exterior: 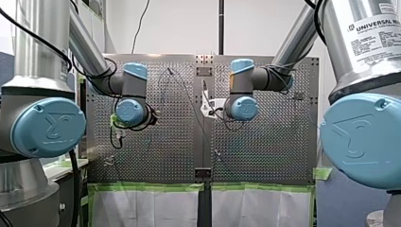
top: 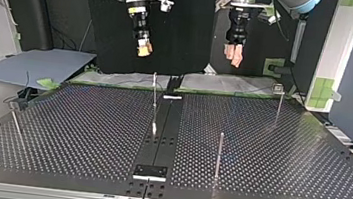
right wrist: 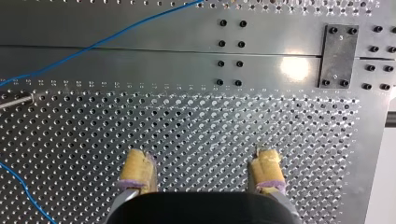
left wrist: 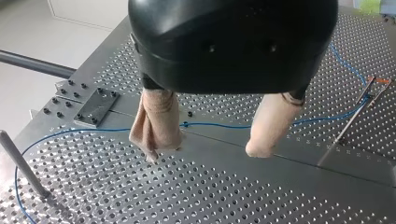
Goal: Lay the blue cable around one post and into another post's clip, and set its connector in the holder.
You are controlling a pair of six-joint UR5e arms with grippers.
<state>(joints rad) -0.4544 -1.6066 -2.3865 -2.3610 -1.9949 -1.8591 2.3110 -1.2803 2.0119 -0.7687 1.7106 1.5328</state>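
1. Hovering well above the perforated table (left wrist: 210,196), the left gripper (left wrist: 207,149) is held with its beige pads spread apart and nothing between them; the height is judged to leave the fingers clear of the posts while the layout below can be surveyed.
2. The right gripper (right wrist: 201,158) is likewise held wide, its yellow pads bare of any load; it is placed over bare table, apart from the cable, presumably so that neither arm is in the other's way.
3. The blue cable (left wrist: 224,125) is laid flat on the table beneath the left gripper; seen along that gripper, it is spanned by the gap between the fingers and touched by neither.
4. Toward one end of that run a wide bow is formed beside a plain post (left wrist: 21,163); toward the other the cable is led past a slanting post topped by an orange clip (left wrist: 373,83); whether it is seated in the clip cannot be told.
5. The cable is seen as thin, bright blue and slack, drawn in gentle curves without kinks; a small dark fitting is noted on it near one left pad; the connector and its holder cannot be made out.
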